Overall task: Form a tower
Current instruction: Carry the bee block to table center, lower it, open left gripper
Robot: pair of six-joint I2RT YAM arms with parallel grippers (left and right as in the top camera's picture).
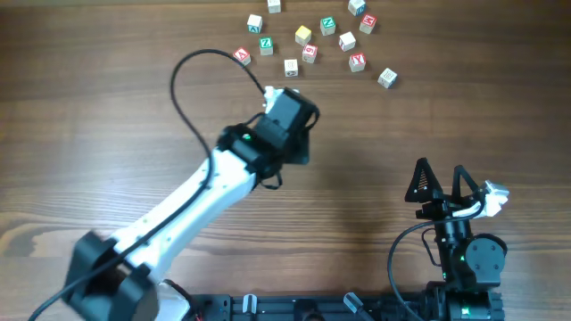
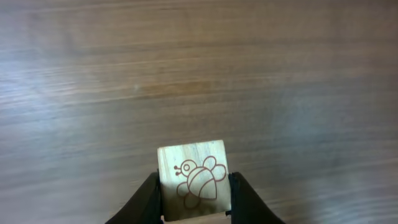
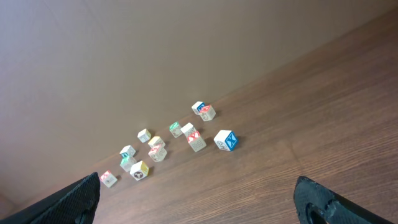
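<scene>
We log left gripper (image 2: 194, 190) clamped on bee cube (image 2: 193, 177), bare table (image 2: 186, 74) ahead. At near side, right gripper (image 1: 443, 183) spread wide; loose cubes (image 1: 308, 40) clustered far side.

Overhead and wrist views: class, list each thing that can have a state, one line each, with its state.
left gripper: jaws shut on the bee cube
bee cube: gripped, picture side facing the wrist camera
right gripper: jaws open, holding nothing
loose letter cubes: scattered on the table, ungripped
</scene>
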